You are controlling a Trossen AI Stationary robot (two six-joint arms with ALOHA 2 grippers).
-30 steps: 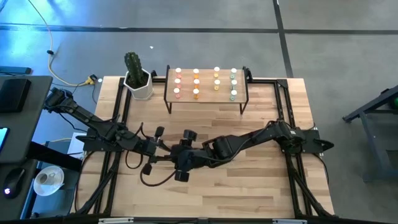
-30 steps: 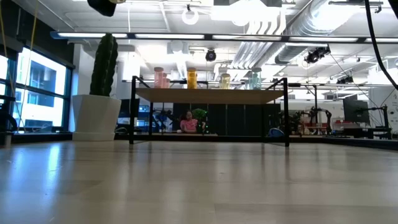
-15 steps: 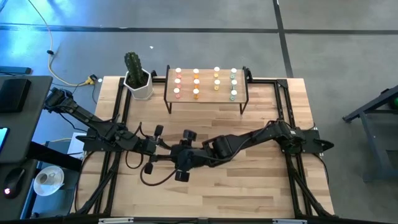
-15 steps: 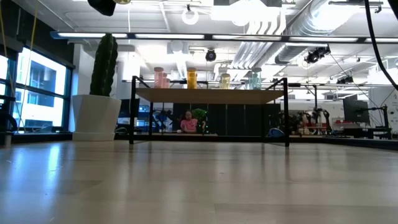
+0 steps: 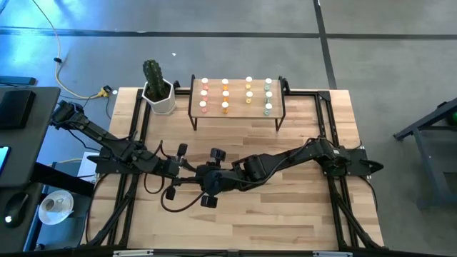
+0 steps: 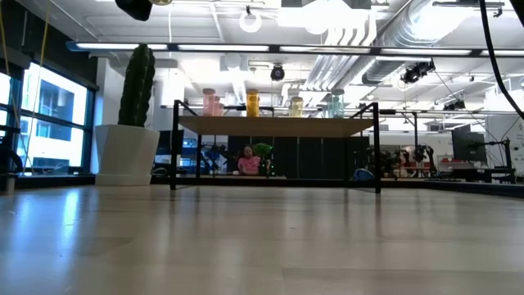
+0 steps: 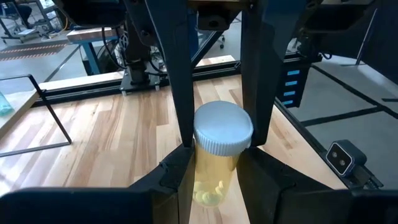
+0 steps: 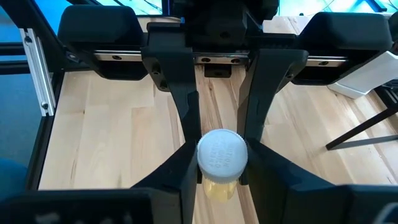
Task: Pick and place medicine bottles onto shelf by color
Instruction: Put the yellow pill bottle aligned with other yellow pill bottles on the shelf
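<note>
Grey concrete floor (image 5: 214, 43) crossed by dark seams, black desk (image 5: 18, 135) set beside the table, tall windows (image 6: 45, 123) seen at one side, white ducts and pipes (image 6: 368, 29) hung under the ceiling, strip lights (image 6: 246, 47) lit, workbenches (image 6: 458, 168) ranged behind.

The shelf (image 6: 274, 125) carries four rows of bottles (image 6: 253, 102), a potted cactus (image 6: 133, 115) beside it.

— Any writing to read on the bottles, the shelf or the tabletop?
— None. The white cap (image 8: 222, 154) has faint embossed marks, too small to make out.
</note>
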